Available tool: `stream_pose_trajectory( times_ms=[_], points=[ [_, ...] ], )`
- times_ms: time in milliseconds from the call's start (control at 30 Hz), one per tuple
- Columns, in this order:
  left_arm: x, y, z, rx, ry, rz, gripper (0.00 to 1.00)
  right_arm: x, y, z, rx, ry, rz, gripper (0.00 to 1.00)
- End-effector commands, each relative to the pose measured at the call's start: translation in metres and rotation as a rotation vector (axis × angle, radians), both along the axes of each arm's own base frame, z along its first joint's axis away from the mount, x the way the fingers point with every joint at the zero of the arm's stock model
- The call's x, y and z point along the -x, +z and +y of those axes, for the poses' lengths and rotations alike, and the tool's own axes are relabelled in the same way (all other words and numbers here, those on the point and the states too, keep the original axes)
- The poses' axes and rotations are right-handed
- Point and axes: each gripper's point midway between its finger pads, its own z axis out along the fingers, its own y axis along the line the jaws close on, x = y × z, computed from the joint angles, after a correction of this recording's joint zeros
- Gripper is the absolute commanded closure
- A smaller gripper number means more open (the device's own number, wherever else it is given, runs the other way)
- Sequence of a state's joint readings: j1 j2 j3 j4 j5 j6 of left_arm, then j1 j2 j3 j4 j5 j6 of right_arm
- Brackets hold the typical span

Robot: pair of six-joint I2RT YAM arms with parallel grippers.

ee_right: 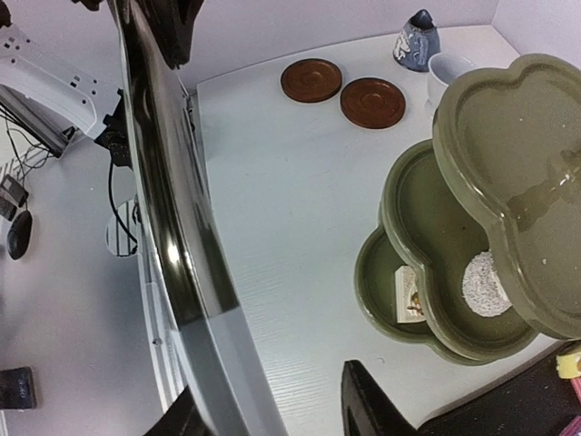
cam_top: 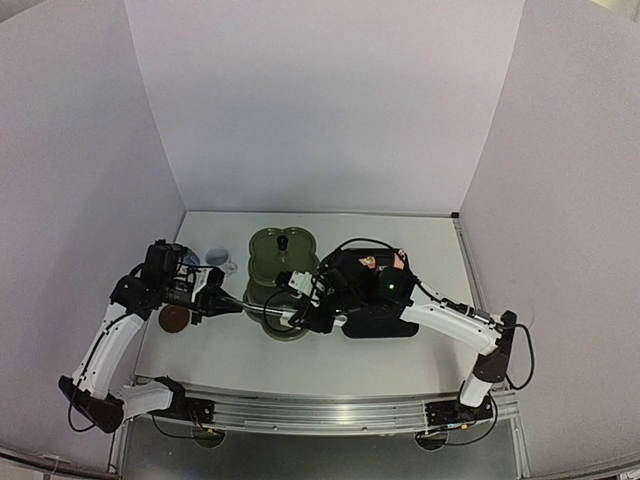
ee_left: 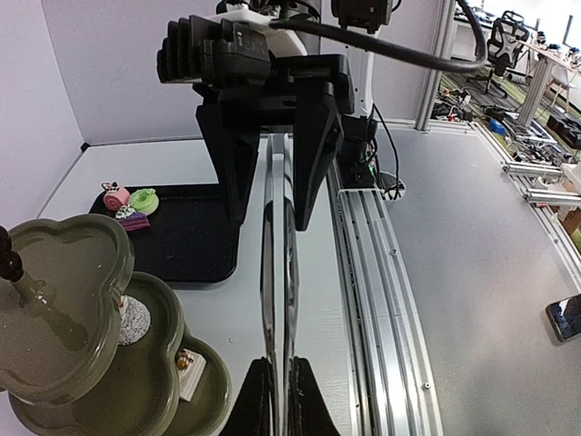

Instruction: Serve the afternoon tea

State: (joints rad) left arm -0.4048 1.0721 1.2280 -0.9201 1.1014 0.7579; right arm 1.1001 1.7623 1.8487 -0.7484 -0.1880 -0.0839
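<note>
Where the two arms meet in front of the stand [cam_top: 283,258], we note a pair of metal tongs [ee_left: 270,272] spanning from one arm to the other. The left gripper [ee_left: 279,391] has its fingers pressed together on one end of the tongs, with no gap on either side. The right gripper [ee_right: 277,404] has its fingers apart and straddles the tongs further along. The metal strip lies close to one finger and well clear of the other, so we record no grip there.

The stand is green with three tiers and sits upright mid-table. Its middle tier carries a pale round piece [ee_right: 481,282], and its bottom tier carries a small white square cake [ee_right: 410,292].

A black tray [ee_left: 195,250] lies just to the right of the stand. From overhead it is mostly hidden under the right arm. The left wrist view shows three cakes at one corner of the tray: pink [ee_left: 113,195], green [ee_left: 142,200] and purple [ee_left: 132,219], all bunched together.

Two brown coasters [ee_right: 311,80] lie just beside each other on the table, left of the stand. Beyond them stand two cups [ee_right: 449,68]. The pale one is nearest the stand and the bluish one is just beside it. We cannot tell which way up the bluish one sits.
</note>
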Motion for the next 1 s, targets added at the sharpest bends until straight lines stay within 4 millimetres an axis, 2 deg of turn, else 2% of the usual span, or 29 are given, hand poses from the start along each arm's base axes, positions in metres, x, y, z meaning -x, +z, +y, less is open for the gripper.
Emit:
stream_pose_trajectory(
  times_ms=[0, 133, 267, 300, 367, 400, 433, 600, 700, 767, 867, 967],
  points=[
    [0.009, 0.017, -0.002, 0.071, -0.051, -0.034, 1.0, -0.002, 0.019, 0.012, -0.066, 0.032, -0.023, 0.78],
    [0.008, 0.013, -0.002, 0.061, -0.047, -0.028, 1.0, -0.002, 0.023, 0.011, -0.077, 0.027, -0.026, 0.97],
    [0.007, -0.004, 0.002, 0.004, -0.03, -0.033, 0.98, -0.001, 0.028, 0.0, -0.082, -0.004, -0.029, 1.0],
    [0.005, -0.008, 0.002, -0.01, -0.017, -0.038, 0.84, -0.001, 0.027, -0.004, -0.076, -0.02, -0.026, 1.0],
    [-0.002, -0.008, 0.003, -0.018, 0.025, -0.065, 0.18, 0.0, 0.031, -0.015, -0.077, -0.055, -0.024, 1.0],
    [-0.011, -0.005, 0.003, -0.012, 0.074, -0.091, 0.04, 0.0, 0.032, -0.023, -0.074, -0.08, -0.021, 1.0],
    [-0.019, 0.002, 0.004, 0.008, 0.129, -0.128, 0.01, 0.0, 0.029, -0.031, -0.067, -0.114, -0.007, 1.0],
    [-0.052, 0.041, 0.013, 0.116, 0.36, -0.264, 0.0, 0.005, 0.039, -0.087, -0.073, -0.299, 0.019, 1.0],
    [-0.062, 0.058, 0.016, 0.167, 0.44, -0.223, 0.0, 0.001, 0.048, -0.124, -0.088, -0.441, 0.004, 1.0],
    [-0.068, 0.061, 0.017, 0.187, 0.483, -0.189, 0.0, -0.01, 0.048, -0.153, -0.07, -0.57, -0.006, 1.0],
    [-0.087, 0.058, 0.024, 0.215, 0.606, -0.108, 0.0, -0.034, 0.029, -0.202, 0.024, -0.803, 0.031, 1.0],
    [-0.113, 0.05, 0.039, 0.231, 0.784, -0.033, 0.0, -0.049, 0.002, -0.228, 0.119, -0.953, 0.083, 1.0]
  ],
)
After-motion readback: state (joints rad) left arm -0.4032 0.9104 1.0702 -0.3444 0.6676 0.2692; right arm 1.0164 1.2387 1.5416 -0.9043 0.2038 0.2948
